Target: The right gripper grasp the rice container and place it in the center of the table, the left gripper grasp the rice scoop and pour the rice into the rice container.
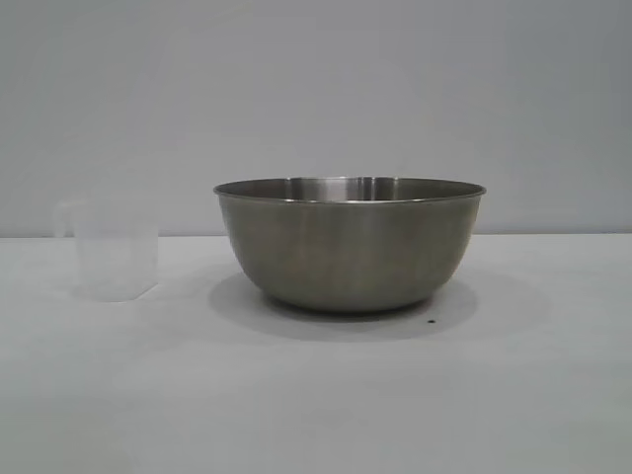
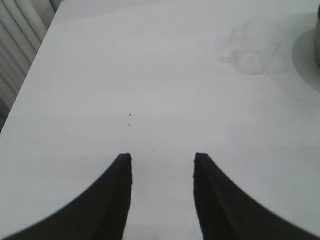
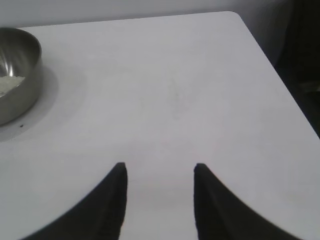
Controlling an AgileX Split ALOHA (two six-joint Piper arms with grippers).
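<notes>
Pale grey wall runs behind a white counter (image 1: 316, 395), and on that counter we see the rice container (image 1: 350, 242), a large steel bowl, standing upright just right of the middle in the exterior view. At about nine o'clock from it, well apart and not touching, stands the rice scoop (image 1: 116, 252), a small frosted plastic cup, also upright. A tiny dark speck (image 1: 432, 320) lies on the counter by the bowl's base.

From the left wrist view we find the left gripper (image 2: 162, 160) hovering over bare counter with its fingers (image 2: 117, 200) spread and nothing between them. The scoop (image 2: 252, 47) sits far ahead of the fingers, toward one o'clock, with the bowl's edge (image 2: 316, 47) just beyond it at the border of the view. A few small specks (image 2: 130, 119) mark the counter ahead of the fingertips.

From the right wrist view we see the right gripper (image 3: 159, 170) likewise over bare counter, its fingers (image 3: 220, 210) parted and holding nothing. The bowl (image 3: 17, 75) lies well ahead, toward ten o'clock, clear of the fingers. Inside it a pale patch of rice (image 3: 9, 84) shows against the metal.
</notes>
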